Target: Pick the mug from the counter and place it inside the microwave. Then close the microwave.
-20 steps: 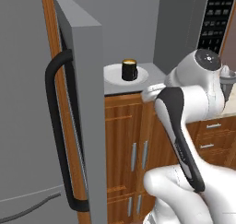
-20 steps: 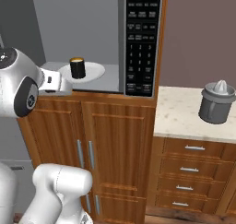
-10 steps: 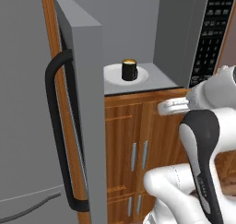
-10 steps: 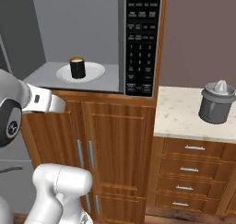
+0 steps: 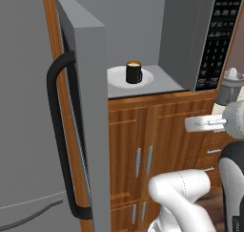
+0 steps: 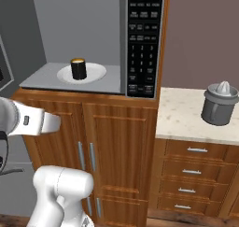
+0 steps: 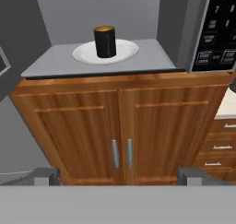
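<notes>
The mug [image 6: 78, 68] stood upright on the white plate [image 6: 95, 72] inside the microwave [image 6: 142, 44] (placement looked done); the claw [image 7: 117, 174], spread wide and empty, faced the cabinets, door [image 5: 83, 126] not yet shut.

The mug's [image 5: 134, 72] handle shows at its right side in the left base view. The microwave door [image 5: 81, 111] runs off the bottom edge of the left base view. Keypad [image 6: 144, 44] lettering is too small to read. The juicer [image 5: 231, 85] is partly hidden by the arm there.
</notes>
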